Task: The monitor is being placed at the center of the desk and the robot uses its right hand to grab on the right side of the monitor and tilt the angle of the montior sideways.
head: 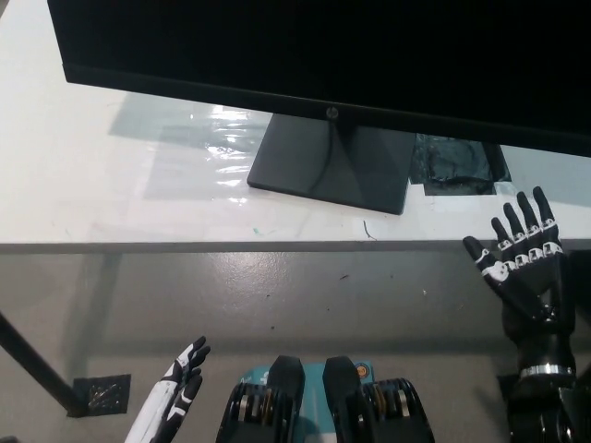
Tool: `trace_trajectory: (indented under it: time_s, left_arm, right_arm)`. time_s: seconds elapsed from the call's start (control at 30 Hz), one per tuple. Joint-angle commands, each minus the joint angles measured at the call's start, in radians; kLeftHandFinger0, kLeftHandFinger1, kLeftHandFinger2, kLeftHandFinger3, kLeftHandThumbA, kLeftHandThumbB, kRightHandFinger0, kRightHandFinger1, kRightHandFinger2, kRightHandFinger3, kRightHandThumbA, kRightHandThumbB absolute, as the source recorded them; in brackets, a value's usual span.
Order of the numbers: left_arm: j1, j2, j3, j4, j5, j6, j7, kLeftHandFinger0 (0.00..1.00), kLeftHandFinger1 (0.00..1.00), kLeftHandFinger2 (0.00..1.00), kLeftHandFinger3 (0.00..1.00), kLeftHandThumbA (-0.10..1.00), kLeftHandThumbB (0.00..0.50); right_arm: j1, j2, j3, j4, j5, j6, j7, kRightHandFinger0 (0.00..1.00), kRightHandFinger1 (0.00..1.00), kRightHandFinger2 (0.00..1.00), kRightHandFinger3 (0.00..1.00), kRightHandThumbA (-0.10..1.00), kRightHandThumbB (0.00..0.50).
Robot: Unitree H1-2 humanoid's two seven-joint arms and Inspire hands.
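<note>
A black monitor [323,51] stands on a white desk [111,198], its screen filling the top of the head view and its dark square base [332,166] near the middle. My black right hand [522,263] is raised at the desk's front edge, lower right, open with fingers spread, below the monitor's right part and not touching it. My white left hand [175,392] rests low at the bottom left, fingers loosely extended, holding nothing.
A dark patch of tape or plastic [457,166] lies on the desk right of the base. A shiny film [217,143] covers the desk left of the base. A black desk leg [37,369] runs down at the lower left over grey floor.
</note>
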Motion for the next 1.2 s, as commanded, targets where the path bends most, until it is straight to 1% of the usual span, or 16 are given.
trace_trajectory:
  time_s: [0.0, 0.07, 0.13, 0.3, 0.37, 0.67, 0.7, 0.77, 0.8, 0.9, 1.0, 1.17]
  left_arm:
    - [0.01, 0.011, 0.0, -0.031, -0.008, -0.052, 0.006, 1.0, 1.0, 1.0, 1.0, 1.0, 0.353]
    - [0.011, 0.013, 0.003, -0.032, -0.007, -0.052, 0.007, 1.0, 1.0, 1.0, 1.0, 1.0, 0.352]
    - [0.007, 0.014, 0.001, -0.03, -0.005, -0.052, 0.008, 1.0, 1.0, 1.0, 1.0, 1.0, 0.349]
    - [0.005, 0.019, -0.003, -0.031, 0.003, -0.052, 0.012, 1.0, 1.0, 1.0, 1.0, 1.0, 0.344]
    - [0.005, 0.014, 0.001, -0.03, -0.006, -0.052, 0.009, 1.0, 1.0, 1.0, 1.0, 1.0, 0.342]
    - [0.007, 0.015, -0.002, -0.032, 0.004, -0.052, 0.014, 1.0, 1.0, 1.0, 1.0, 1.0, 0.348]
    - [0.001, 0.016, -0.003, -0.029, 0.003, -0.052, 0.014, 1.0, 1.0, 1.0, 1.0, 1.0, 0.347]
    - [0.0, 0.017, -0.003, -0.028, 0.004, -0.052, 0.014, 1.0, 1.0, 1.0, 1.0, 1.0, 0.347]
    - [-0.001, 0.016, -0.003, -0.029, 0.003, -0.052, 0.013, 1.0, 1.0, 1.0, 1.0, 1.0, 0.353]
    - [-0.001, 0.016, -0.003, -0.029, 0.003, -0.052, 0.014, 1.0, 1.0, 1.0, 1.0, 1.0, 0.356]
    - [-0.003, 0.018, -0.007, -0.029, 0.008, -0.052, 0.02, 1.0, 1.0, 1.0, 1.0, 1.0, 0.35]
    - [-0.003, 0.019, -0.008, -0.029, 0.008, -0.052, 0.021, 1.0, 1.0, 1.0, 1.0, 1.0, 0.353]
  right_arm:
    - [-0.151, 0.058, -0.183, 0.033, 0.597, 0.293, 0.14, 1.0, 1.0, 1.0, 1.0, 1.0, 0.323]
    - [-0.178, 0.061, -0.211, 0.073, 0.611, 0.315, 0.133, 1.0, 1.0, 1.0, 1.0, 1.0, 0.315]
    - [-0.196, 0.06, -0.232, 0.102, 0.618, 0.326, 0.14, 1.0, 1.0, 1.0, 1.0, 1.0, 0.326]
    - [-0.221, 0.069, -0.264, 0.127, 0.619, 0.348, 0.141, 1.0, 1.0, 1.0, 1.0, 1.0, 0.33]
    - [-0.265, 0.073, -0.286, 0.146, 0.63, 0.363, 0.127, 1.0, 1.0, 1.0, 1.0, 1.0, 0.334]
    - [-0.324, 0.084, -0.34, 0.207, 0.601, 0.396, 0.186, 1.0, 1.0, 1.0, 1.0, 1.0, 0.34]
    - [-0.358, 0.083, -0.353, 0.241, 0.598, 0.397, 0.192, 1.0, 1.0, 1.0, 1.0, 1.0, 0.332]
    - [-0.363, 0.088, -0.367, 0.246, 0.593, 0.409, 0.197, 1.0, 1.0, 1.0, 1.0, 1.0, 0.332]
    - [-0.394, 0.087, -0.378, 0.286, 0.58, 0.407, 0.209, 1.0, 1.0, 1.0, 1.0, 1.0, 0.34]
    - [-0.399, 0.092, -0.395, 0.292, 0.571, 0.42, 0.218, 1.0, 1.0, 1.0, 1.0, 1.0, 0.339]
    - [-0.462, 0.087, -0.417, 0.395, 0.54, 0.405, 0.238, 1.0, 1.0, 1.0, 1.0, 1.0, 0.337]
    - [-0.471, 0.093, -0.438, 0.409, 0.523, 0.415, 0.253, 1.0, 1.0, 1.0, 1.0, 1.0, 0.337]
